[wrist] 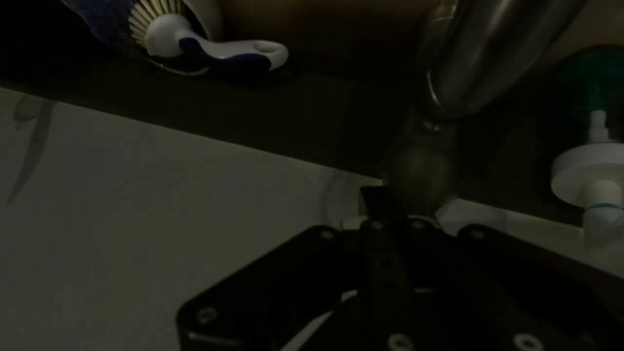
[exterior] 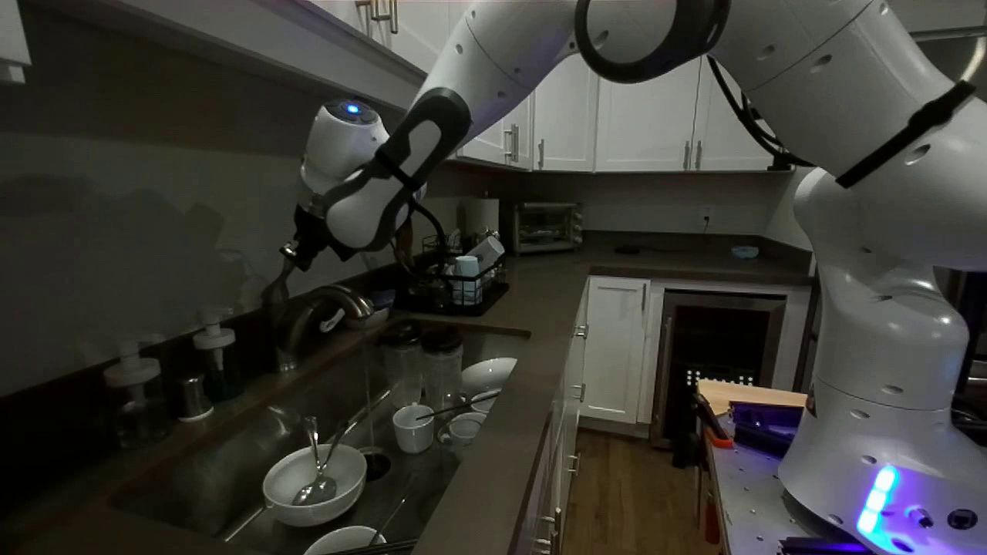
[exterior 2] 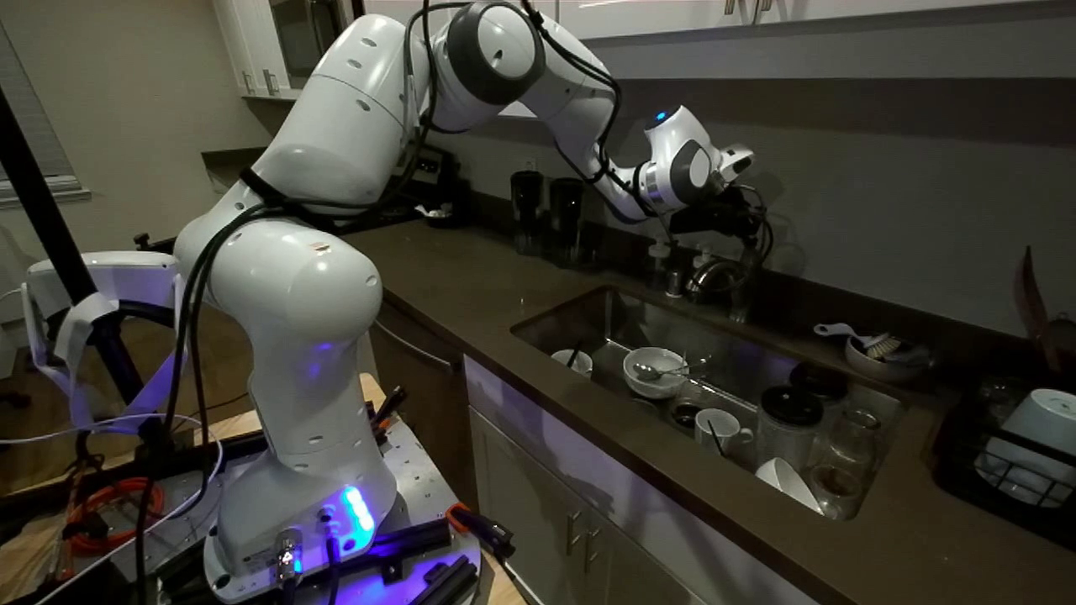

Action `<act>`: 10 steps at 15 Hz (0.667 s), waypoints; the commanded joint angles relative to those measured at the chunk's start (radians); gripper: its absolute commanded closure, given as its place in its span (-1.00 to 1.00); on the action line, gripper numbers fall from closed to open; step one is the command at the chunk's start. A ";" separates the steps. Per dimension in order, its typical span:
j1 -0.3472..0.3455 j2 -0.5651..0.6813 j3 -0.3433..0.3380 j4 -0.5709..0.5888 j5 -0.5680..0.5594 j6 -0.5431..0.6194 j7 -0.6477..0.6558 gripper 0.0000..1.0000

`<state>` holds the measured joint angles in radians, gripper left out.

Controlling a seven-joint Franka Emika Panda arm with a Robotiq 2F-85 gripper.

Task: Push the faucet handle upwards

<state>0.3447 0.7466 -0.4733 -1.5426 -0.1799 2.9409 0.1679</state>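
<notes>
The chrome faucet's curved spout [exterior: 331,299] arches over the sink, and it also shows in the wrist view as a thick metal tube [wrist: 487,58]. The faucet handle [exterior: 278,287] is a slim lever slanting up behind it. In the wrist view the handle [wrist: 421,168] is dim and blurred, right at my fingertips. My gripper [wrist: 386,204] is shut, its dark fingers together with no object seen between them. An exterior view has the gripper [exterior: 302,256] by the handle's top end; contact cannot be made out in the dark.
The wall stands close behind the gripper. Soap bottles [exterior: 133,389] and a small shaker [exterior: 193,397] line the sink's back edge. A brush [wrist: 234,54] rests in a bowl beside the faucet. Bowls, mugs and jars fill the sink [exterior 2: 656,332]. A dish rack [exterior 2: 1009,470] stands beyond.
</notes>
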 commanded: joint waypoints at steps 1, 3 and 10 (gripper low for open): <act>-0.002 -0.032 0.022 -0.039 -0.043 -0.022 0.033 1.00; -0.009 -0.035 0.034 -0.045 -0.042 -0.019 0.029 1.00; 0.011 -0.018 -0.003 -0.043 -0.040 0.061 0.082 1.00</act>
<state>0.3456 0.7465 -0.4647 -1.5584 -0.1906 2.9648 0.2091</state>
